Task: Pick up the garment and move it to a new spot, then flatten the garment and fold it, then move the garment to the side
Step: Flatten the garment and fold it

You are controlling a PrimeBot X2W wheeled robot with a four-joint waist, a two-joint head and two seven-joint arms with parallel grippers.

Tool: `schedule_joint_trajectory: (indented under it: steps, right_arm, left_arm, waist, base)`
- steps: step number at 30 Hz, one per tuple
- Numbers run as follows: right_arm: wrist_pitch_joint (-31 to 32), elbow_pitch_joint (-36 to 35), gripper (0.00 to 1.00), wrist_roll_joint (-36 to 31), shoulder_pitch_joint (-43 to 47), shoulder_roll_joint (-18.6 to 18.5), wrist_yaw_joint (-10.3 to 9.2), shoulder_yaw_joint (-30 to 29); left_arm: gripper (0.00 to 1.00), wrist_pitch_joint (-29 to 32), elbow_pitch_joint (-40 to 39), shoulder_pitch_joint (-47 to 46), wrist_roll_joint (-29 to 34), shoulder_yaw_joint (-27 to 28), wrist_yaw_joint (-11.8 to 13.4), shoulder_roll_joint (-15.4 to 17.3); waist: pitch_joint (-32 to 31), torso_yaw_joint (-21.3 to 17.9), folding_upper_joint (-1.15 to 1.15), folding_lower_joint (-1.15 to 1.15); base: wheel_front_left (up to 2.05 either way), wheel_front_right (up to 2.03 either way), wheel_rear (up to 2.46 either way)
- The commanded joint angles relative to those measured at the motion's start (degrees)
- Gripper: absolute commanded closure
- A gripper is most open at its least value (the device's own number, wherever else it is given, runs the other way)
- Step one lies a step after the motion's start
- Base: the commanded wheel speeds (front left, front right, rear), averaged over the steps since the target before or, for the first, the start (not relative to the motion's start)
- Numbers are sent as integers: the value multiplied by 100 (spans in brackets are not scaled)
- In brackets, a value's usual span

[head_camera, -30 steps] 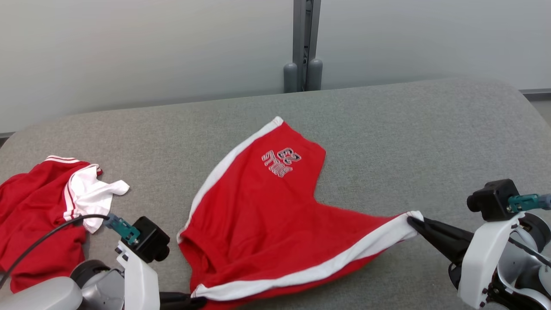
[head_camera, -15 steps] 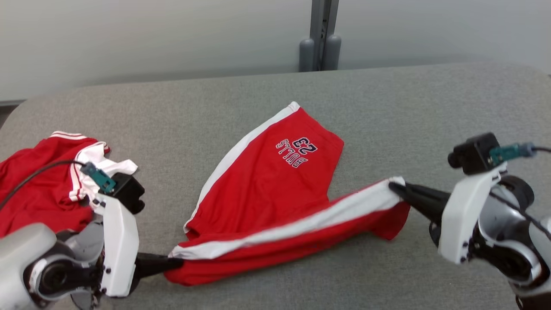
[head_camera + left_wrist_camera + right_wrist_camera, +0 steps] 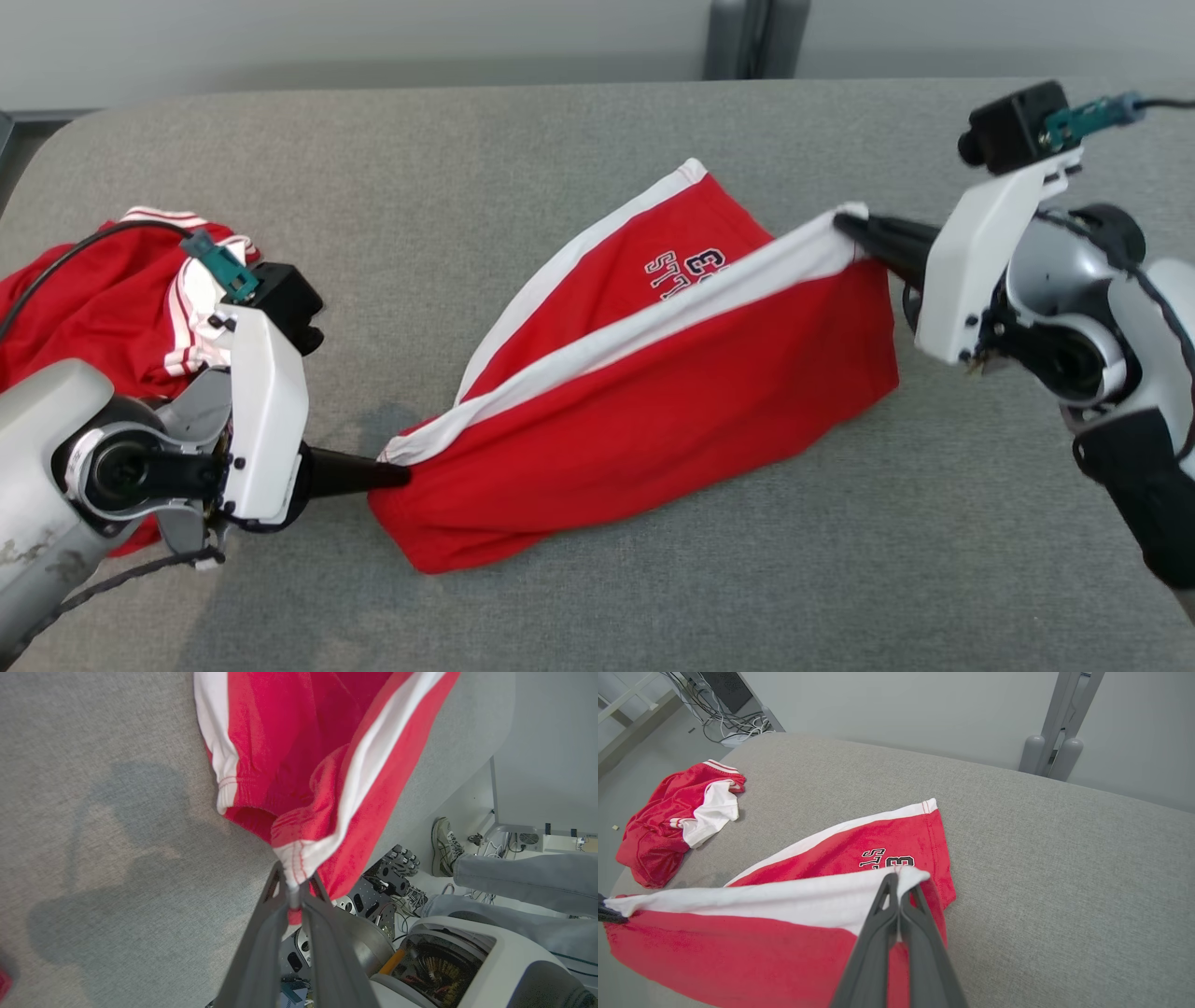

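Fingers of the left gripper and right gripper are clamped on opposite ends of the white-striped edge of the red shorts, which are stretched and partly lifted over the middle of the bench, the soft, light cloth being judged best gripped at these hemmed corners.

Red shorts: dark outlined print on the leg lying flat, upside down in the head view and sideways in the right wrist view. Right wrist view reads "LLS" and a digit "3". The rest of the word and number is covered by the lifted white stripe.
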Motion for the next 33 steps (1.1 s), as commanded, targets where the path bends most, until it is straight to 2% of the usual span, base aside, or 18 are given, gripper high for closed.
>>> schedule_joint_trajectory:
  steps: [1, 6, 17, 21, 33]
  right_arm:
    - [-92, 145, 100, -18, -168, 9, 3, -11]
    - [-448, 759, 100, -125, -799, 186, 2, 165]
    - [-811, 2145, 100, -155, -2104, 448, 2, 641]
    - [-926, 2659, 100, -149, -2385, 612, 2, 749]
    - [-1282, 3475, 100, -144, -2898, 1002, 2, 1131]
  left_arm:
    - [100, 46, 66, -123, -27, 30, -40, -43]
    - [100, 196, 285, -372, -79, 123, -71, -238]
    - [100, 310, 541, -744, 150, 224, -137, -383]
    - [100, 290, 647, -841, 198, 278, -145, -476]
    - [100, 154, 779, -937, 327, 435, -146, -632]
  waist:
    - [128, 113, 0, 0]
    - [387, 272, 0, 0]
    - [995, 498, 0, 0]
    - [1170, 559, 0, 0]
    - [1447, 590, 0, 0]
  base:
    - [0, 0, 0]
    - [0, 0, 0]
    - [0, 0, 0]
    - [0, 0, 0]
    - [0, 0, 0]
